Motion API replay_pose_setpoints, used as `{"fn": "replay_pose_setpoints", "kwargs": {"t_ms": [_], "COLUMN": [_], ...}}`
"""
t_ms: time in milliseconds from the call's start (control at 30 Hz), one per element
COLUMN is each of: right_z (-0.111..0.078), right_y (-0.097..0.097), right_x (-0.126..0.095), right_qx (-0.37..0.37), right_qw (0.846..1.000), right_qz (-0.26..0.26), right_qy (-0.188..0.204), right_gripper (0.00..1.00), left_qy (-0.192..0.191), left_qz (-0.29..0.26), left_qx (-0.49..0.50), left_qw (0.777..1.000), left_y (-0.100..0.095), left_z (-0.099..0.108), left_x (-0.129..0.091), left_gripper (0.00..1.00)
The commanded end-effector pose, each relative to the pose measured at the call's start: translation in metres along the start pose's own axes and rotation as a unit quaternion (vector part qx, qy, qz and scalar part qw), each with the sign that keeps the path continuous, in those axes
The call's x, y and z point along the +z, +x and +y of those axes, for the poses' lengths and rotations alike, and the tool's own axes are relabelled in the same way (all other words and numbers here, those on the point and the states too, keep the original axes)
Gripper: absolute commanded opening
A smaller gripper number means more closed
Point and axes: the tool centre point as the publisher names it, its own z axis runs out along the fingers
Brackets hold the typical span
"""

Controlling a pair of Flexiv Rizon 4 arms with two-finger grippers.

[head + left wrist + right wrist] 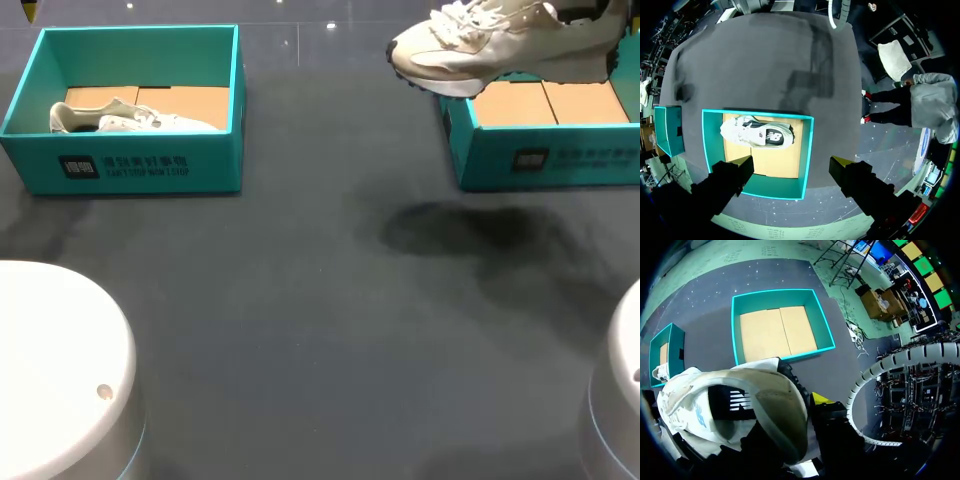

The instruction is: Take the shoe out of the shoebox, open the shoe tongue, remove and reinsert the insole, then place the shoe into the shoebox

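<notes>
A white sneaker point(500, 40) hangs in the air over the near left corner of the right teal shoebox point(545, 160), toe pointing left. My right gripper point(800, 410) is shut on its heel collar point(785, 405); one yellow fingertip point(820, 399) shows outside the heel, the other is hidden inside the shoe. Beneath it, the right shoebox point(737, 325) holds only its cardboard floor. My left gripper point(792, 165) hovers open high above the left teal shoebox point(807, 150), where a second white sneaker point(760, 135) sits upright.
The left shoebox point(140, 165) with its sneaker point(130, 118) stands at the table's far left. Dark tabletop point(320, 300) stretches between and in front of the two boxes. The two white arm bases point(60, 370) sit at the near corners.
</notes>
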Motion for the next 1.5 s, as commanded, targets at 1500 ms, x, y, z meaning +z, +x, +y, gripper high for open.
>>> {"fn": "replay_pose_setpoints", "kwargs": {"t_ms": [1500], "right_z": [-0.188], "right_y": [0.084], "right_x": [0.033], "right_qx": [0.025], "right_qw": [0.999], "right_qz": [-0.017], "right_qy": [0.038], "right_gripper": [0.0], "left_qy": [-0.001], "left_qz": [0.001], "left_qx": [0.0], "left_qw": [1.0], "left_y": [0.0], "left_z": [-0.001], "left_x": [-0.001], "left_gripper": [1.0]}}
